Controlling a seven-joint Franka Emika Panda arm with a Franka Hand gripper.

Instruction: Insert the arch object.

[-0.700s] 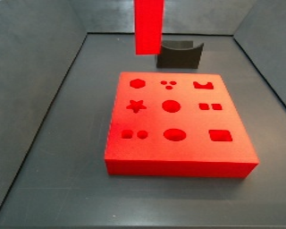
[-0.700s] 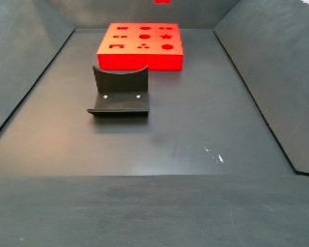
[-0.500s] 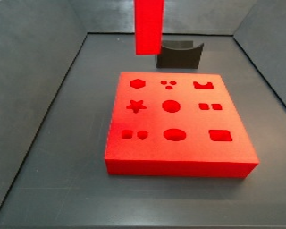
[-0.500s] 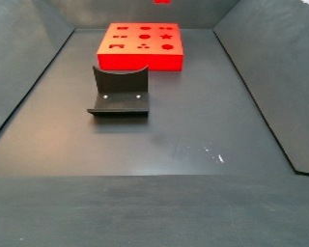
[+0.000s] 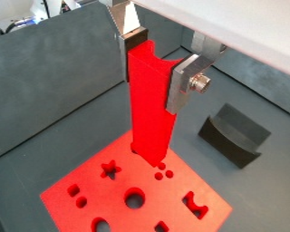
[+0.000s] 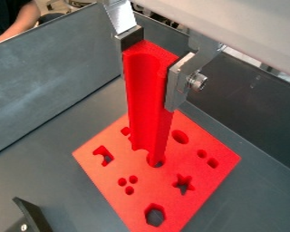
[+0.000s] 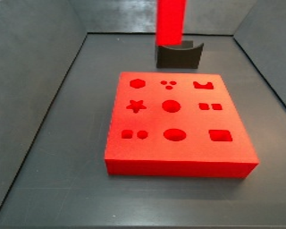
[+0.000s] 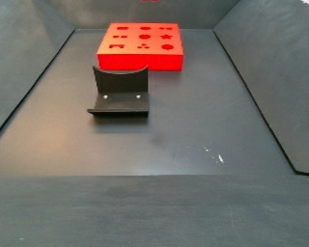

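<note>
The arch object (image 5: 151, 118) is a tall, smooth, bright red bar hanging upright in my gripper (image 5: 154, 59). The silver fingers (image 5: 184, 80) are shut on its upper end; both wrist views show this, with the gripper (image 6: 154, 63) clamping the bar (image 6: 148, 109). The bar hangs above the flat red board (image 5: 111, 192) with shaped holes and is apart from it. In a side view the bar (image 7: 170, 20) hangs at the back, above the fixture (image 7: 179, 54) and behind the board (image 7: 175, 125). The gripper itself is out of both side views.
The dark fixture (image 8: 119, 92) stands on the grey floor in front of the red board (image 8: 142, 45); it also shows in a wrist view (image 5: 238, 134). Grey walls (image 7: 38, 98) enclose the floor on both sides. An arch-shaped hole (image 7: 206, 85) lies at the board's far right corner.
In the side view the bar has shifted right, from left of the fixture to above it. It looks about as wide as before and its lower end sits higher. Board and fixture have not moved.
</note>
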